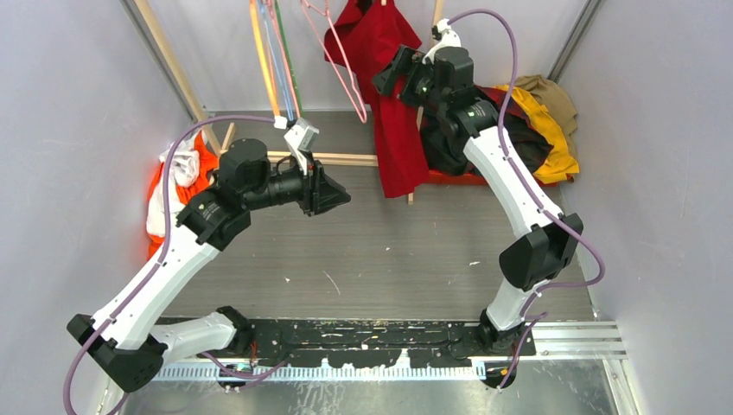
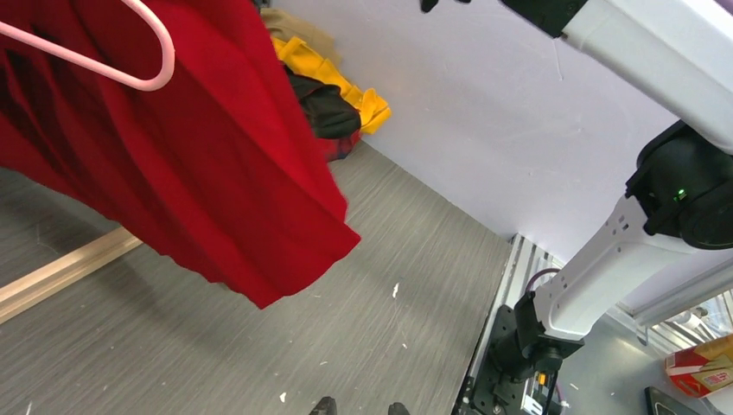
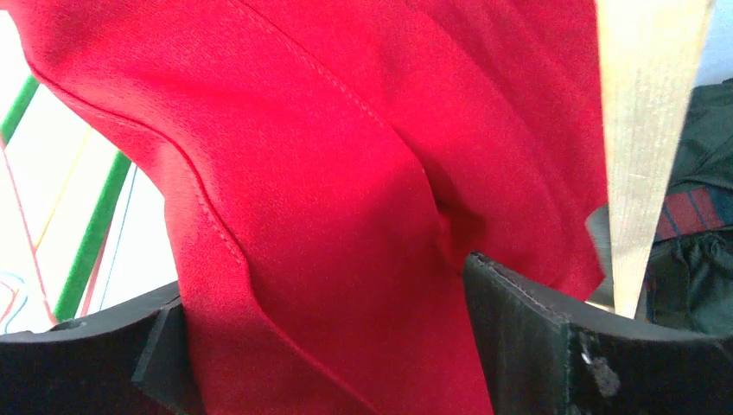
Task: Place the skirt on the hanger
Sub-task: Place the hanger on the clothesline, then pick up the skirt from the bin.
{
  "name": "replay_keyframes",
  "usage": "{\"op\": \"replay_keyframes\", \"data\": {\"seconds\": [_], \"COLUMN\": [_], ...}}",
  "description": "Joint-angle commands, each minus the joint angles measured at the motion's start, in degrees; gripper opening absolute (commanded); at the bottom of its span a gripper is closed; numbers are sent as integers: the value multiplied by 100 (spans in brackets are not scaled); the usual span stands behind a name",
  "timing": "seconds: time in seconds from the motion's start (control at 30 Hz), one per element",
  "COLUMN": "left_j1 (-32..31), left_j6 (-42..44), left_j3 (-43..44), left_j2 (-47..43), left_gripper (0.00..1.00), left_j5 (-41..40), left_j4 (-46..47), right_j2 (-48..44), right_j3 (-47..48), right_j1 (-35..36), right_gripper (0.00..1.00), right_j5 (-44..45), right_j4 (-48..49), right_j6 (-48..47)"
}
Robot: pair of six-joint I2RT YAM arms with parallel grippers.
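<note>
The red skirt (image 1: 389, 104) hangs at the back of the table, its hem (image 2: 285, 277) clear of the floor. My right gripper (image 1: 391, 73) is up against its upper part. In the right wrist view its jaws stand wide apart around a fold of the skirt (image 3: 346, 173), so the gripper (image 3: 324, 298) is open and does not pinch the cloth. My left gripper (image 1: 344, 201) hovers mid-table, left of the skirt. Only its two fingertips show in the left wrist view; the gripper (image 2: 363, 408) is slightly open and empty. A pink hanger shows at the top left of that view.
A pink hanger (image 1: 341, 52) and several coloured hangers (image 1: 277, 60) hang left of the skirt. A wooden rack post (image 3: 644, 130) stands right beside it, a rack bar (image 1: 337, 158) on the floor. Clothes are piled back right (image 1: 540, 130) and left (image 1: 177, 181).
</note>
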Motion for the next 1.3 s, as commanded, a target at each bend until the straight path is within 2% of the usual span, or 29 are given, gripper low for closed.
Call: {"op": "replay_keyframes", "data": {"seconds": [0.0, 0.07, 0.2, 0.23, 0.27, 0.3, 0.33, 0.4, 0.47, 0.63, 0.9, 1.27], "left_j1": [30, 30, 31, 33, 31, 33, 30, 33, 31, 31, 30, 30], "left_j6": [-49, -29, 6, 13, 16, 21, 34, 51, 70, 104, 10, -247], "left_j3": [-87, -94, -84, -71, -68, -40, -26, 17, 47, 166, 607, 225], "left_j2": [-233, -248, -293, -292, -290, -291, -295, -281, -290, -328, -377, -1132], "left_gripper": [29, 32, 40, 46, 57, 63, 65, 83, 96, 100, 99, 99], "left_j5": [-192, -264, -410, -432, -454, -466, -488, -542, -616, -763, -869, -990], "left_j4": [75, 54, -14, -25, -36, -56, -71, -118, -166, -289, -739, -907], "right_j2": [-520, -605, -920, -1053, -1181, -1304, -1425, -1651, -1833, -2260, -3239, -4393], "right_j3": [132, 170, 102, 6, -87, -155, -213, -308, -348, -492, -1176, -2370], "right_j1": [-25, -33, -57, -73, -90, -100, -109, -141, -160, -193, -213, -212], "right_gripper": [96, 100, 100, 100, 100, 100, 100, 100, 100, 100, 100, 100], "right_j5": [-143, -132, 12, 57, 106, 151, 183, 241, 319, 612, 1403, 2003], "right_j4": [179, 187, 102, 122, 152, 153, 147, 134, 95, 48, -66, -437], "right_j6": [-153, -155, -185, -206, -228, -261, -291, -329, -370, -436, -652, -662]}}
